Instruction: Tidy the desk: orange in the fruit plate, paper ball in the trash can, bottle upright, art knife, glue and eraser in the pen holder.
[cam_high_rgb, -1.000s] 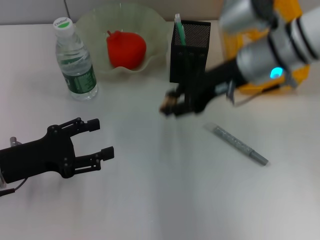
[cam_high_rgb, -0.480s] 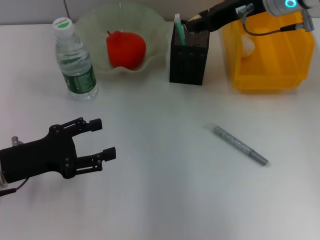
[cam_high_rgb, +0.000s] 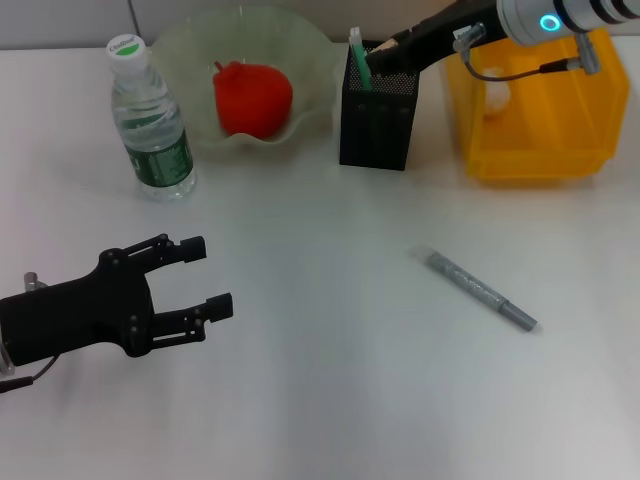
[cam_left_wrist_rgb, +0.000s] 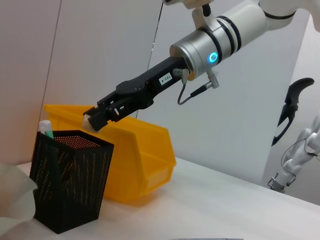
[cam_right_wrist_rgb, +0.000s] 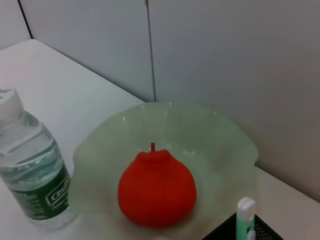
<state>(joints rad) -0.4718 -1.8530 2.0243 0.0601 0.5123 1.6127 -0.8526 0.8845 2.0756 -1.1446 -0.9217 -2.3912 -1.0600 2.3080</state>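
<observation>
Head view: right pincer (cam_high_rgb: 377, 49) over mesh holder (cam_high_rgb: 378, 120), opening on a small tan eraser (cam_high_rgb: 382, 45), barely discernible. Left pincer (cam_high_rgb: 200, 275) released, low over worktop (cam_high_rgb: 320, 380).

Left wrist view: eraser (cam_left_wrist_rgb: 88, 119) above holder (cam_left_wrist_rgb: 67, 187); yellow bin (cam_left_wrist_rgb: 135, 160) behind.

Right wrist view: orange (cam_right_wrist_rgb: 156, 190) in wavy glass plate (cam_right_wrist_rgb: 220, 145); bottle (cam_right_wrist_rgb: 30, 165) upright, cut off.

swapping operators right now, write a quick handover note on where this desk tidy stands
Right gripper: over the pen holder, opening on a small tan piece, apparently the eraser.
Left gripper: open, idle above the table's near left.
Done: orange in the fruit plate; bottle upright beside it; a green-and-white stick already stands in the pen holder.
Trash can is at far right; something white shows inside, too unclear to call the paper ball.
Left: release the eraser into the holder, then put the grey pen-shaped tool lying on the table, probably the art knife, in it.
</observation>
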